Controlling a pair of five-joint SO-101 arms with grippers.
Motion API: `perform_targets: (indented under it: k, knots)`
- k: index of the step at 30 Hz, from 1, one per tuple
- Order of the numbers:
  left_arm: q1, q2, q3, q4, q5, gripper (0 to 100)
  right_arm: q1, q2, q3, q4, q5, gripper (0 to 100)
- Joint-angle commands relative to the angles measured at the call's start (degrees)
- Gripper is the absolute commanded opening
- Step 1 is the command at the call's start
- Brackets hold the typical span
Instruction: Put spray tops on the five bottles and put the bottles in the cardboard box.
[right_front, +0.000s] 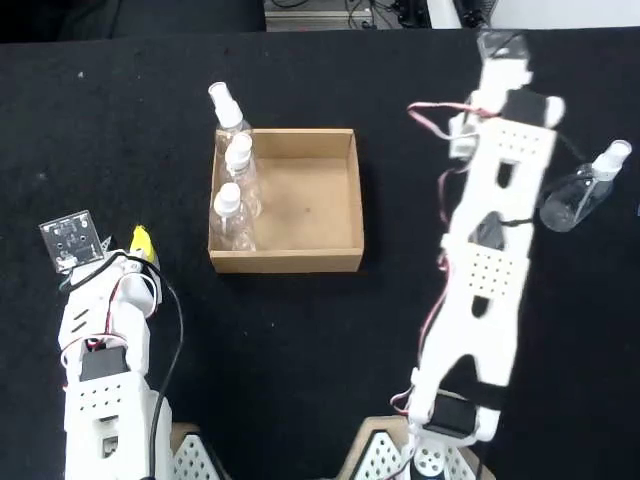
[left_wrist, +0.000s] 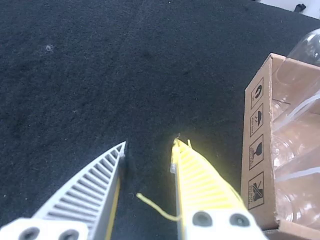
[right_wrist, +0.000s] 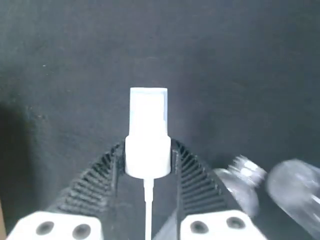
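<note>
We see the right gripper (right_wrist: 147, 147) pinching a white spray top (right_wrist: 148, 125) by its collar. Its black ribbed fingers (right_wrist: 100, 180) press in from either side, and the thin dip tube hangs between them. The gripper hangs over the far right of the black cloth-covered table (right_front: 300, 350), well apart from the brown cardboard box (right_front: 290, 260). Just beside it, the right wrist view gives us a blurred clear bottle with a bare threaded neck (right_wrist: 295, 185).

A capped clear plastic bottle (right_front: 575, 195) stands upright on the cloth, just to the right of that arm.

Three more clear bottles with white spray tops stand in a row along the box's left wall. They are the nearest bottle (right_front: 230, 210), the middle bottle (right_front: 240, 165) and the farthest bottle (right_front: 226, 110), whose top juts past the far rim.

The left gripper (left_wrist: 150, 144) is at the near left of the table, near the box's left wall but not touching it. Its grey finger (left_wrist: 95, 190) and yellow finger (left_wrist: 200, 185) are spread apart over bare cloth
</note>
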Motion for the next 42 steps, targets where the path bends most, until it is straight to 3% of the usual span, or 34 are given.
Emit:
perform_targets:
  k: [1,7,14,20,24,30,37,42]
  knots:
    - [-0.5,-1.0,-0.7,-1.4,-0.6,13,3.0,-18.7,14.4,1.8,0.4,3.1]
    - [-0.5,-1.0,-0.7,-1.4,-0.6,13,4.1,-43.2,47.8,-0.8,3.4,0.8]
    - [-0.5,-1.0,-0.7,-1.4,-0.6,13,8.5,-65.3,84.7,-17.7,10.2,1.1]
    - [-0.5,-1.0,-0.7,-1.4,-0.6,13,16.0,-74.3,107.7,-28.6,19.1,1.1]
    - [-0.5,-1.0,-0.7,-1.4,-0.6,13,25.0,-75.3,115.6,-33.0,27.0,1.2]
    - [-0.5,-1.0,-0.7,-1.4,-0.6,13,35.3,-75.3,124.2,-44.7,32.8,5.0]
    - [-0.5,-1.0,-0.7,-1.5,-0.6,13,35.0,-75.9,128.7,-48.3,37.3,28.9]
    - [-0.5,-1.0,-0.7,-1.5,-0.6,13,33.0,-75.9,121.6,-43.2,34.4,31.5]
